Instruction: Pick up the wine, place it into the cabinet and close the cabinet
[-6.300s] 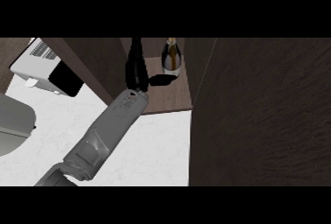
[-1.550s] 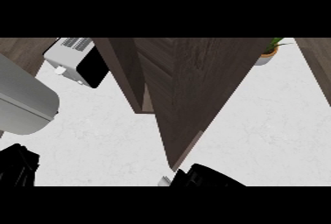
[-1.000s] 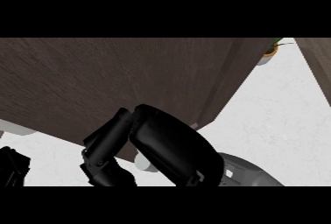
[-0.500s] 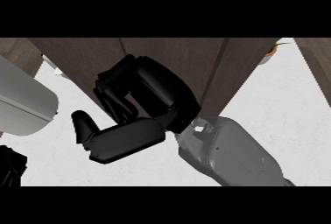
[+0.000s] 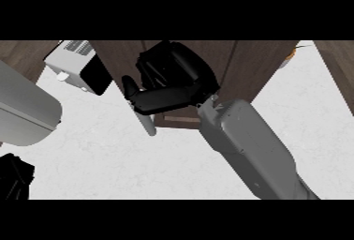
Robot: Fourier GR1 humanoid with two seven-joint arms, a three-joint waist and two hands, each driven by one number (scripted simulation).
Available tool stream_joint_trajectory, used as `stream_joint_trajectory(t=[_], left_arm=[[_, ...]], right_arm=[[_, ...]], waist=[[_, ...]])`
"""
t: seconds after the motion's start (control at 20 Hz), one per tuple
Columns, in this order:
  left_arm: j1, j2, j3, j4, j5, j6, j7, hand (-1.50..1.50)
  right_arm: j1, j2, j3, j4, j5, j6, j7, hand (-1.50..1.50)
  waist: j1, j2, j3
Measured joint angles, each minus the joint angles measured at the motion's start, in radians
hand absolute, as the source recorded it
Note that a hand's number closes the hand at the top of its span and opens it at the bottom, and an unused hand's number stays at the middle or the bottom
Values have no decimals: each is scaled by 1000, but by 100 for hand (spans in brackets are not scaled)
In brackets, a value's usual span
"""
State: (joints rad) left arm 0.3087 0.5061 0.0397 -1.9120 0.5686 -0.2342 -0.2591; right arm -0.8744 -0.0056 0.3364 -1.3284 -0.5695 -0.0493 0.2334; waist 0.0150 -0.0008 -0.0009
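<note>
Now my right robot hand [image 5: 169,86] lies flat against the front of the dark brown wooden cabinet [image 5: 256,65], fingers reaching up over the door panel and the thumb stretched out to the left, holding nothing, with my grey forearm [image 5: 252,145] running down toward the lower right. Half a second ago this robot hand sat lower and nearer the middle of the view; since then it has slid up and across the wood, and the door face that stood ajar a moment earlier now looks close to flush with the cabinet front. I judge this to be the closing push near its finish. A pale slim handle [image 5: 146,125] hangs just below my thumb at the door's lower left corner. The wine bottle is not visible at all; I take it to be inside, behind the door, though I cannot confirm that. My left robot hand [image 5: 14,180] shows as a dark shape at the lower left edge, and I cannot tell its state. Further out, a white toaster with a black front [image 5: 76,65] stands on the white speckled counter [image 5: 138,164].
</note>
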Motion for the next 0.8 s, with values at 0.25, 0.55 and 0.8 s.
stream_joint_trajectory(t=[0.25, 0.55, 0.8], left_arm=[[-29, -10, 22, 9, 2, -4, 30, 150], [-30, -20, 27, 23, -11, -24, 22, 150], [-37, -21, 33, 21, -6, -30, 28, 150]], right_arm=[[-13, 1, -38, 85, 17, 97, -72, 150], [-46, -7, -53, 164, 9, 209, -110, 150], [-68, -11, -61, 209, 12, 263, -140, 150]], waist=[[4, -16, -5], [21, -25, -12], [28, -27, -16]])
